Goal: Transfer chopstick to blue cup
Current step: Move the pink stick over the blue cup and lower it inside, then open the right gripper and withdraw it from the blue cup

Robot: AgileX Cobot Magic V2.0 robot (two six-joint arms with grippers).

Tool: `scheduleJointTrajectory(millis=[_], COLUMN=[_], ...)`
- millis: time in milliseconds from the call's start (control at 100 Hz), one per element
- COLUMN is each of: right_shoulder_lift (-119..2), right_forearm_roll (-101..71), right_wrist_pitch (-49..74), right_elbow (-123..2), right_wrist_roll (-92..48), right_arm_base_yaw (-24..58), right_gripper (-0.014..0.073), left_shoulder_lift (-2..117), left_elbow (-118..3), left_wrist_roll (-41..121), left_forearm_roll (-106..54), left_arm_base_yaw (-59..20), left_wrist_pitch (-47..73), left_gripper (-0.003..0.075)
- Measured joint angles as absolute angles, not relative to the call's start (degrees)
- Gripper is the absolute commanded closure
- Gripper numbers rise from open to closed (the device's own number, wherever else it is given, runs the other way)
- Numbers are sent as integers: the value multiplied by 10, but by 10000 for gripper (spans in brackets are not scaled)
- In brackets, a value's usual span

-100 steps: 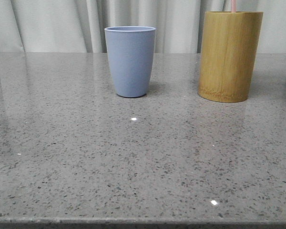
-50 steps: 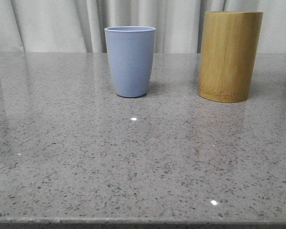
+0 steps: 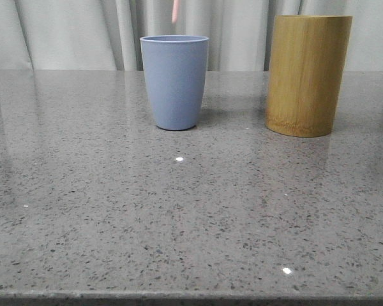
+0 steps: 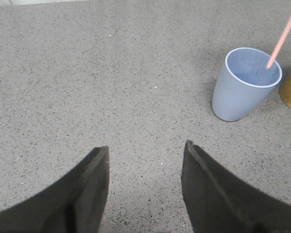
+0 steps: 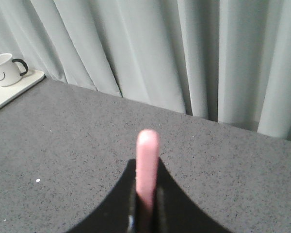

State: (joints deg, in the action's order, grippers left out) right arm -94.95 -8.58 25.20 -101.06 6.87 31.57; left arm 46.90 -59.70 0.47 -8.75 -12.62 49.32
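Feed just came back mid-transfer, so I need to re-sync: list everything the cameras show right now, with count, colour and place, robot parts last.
chopstick: one seen, pale pink, held above the blue cup, lower tip over its mouth
blue cup: one, light periwinkle blue, upright on the table, left of the bamboo holder
bamboo holder: one, tan, upright at the right rear of the table
table: one, grey speckled stone
curtain: pale grey, behind the table
mug: one, white with a smiley face and dark handle, on a white tray, right wrist view only
left gripper: dark fingers apart, holding nothing, above bare table
right gripper: dark fingers closed on the chopstick
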Motion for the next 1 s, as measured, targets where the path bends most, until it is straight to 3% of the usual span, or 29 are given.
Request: scheduleJointTrajectory(millis=[230, 520, 1000], right_shoulder_lift=[-993, -1014, -998], right_forearm_roll=[-86, -86, -83], right_wrist_pitch=[250, 256, 272], right_elbow=[-1011, -1011, -1009], right_wrist_roll=[69, 69, 69], right_arm_base_yaw=[316, 316, 316], right_gripper=[581, 379, 377], left_shoulder_lift=[469, 469, 461], left_elbow=[-597, -597, -597], left_wrist_roll=[5, 5, 5], left_forearm_roll=[-88, -88, -86], left_arm_base_yaw=[-126, -126, -126], left_wrist_pitch=[493, 494, 494], left_gripper=[375, 375, 375])
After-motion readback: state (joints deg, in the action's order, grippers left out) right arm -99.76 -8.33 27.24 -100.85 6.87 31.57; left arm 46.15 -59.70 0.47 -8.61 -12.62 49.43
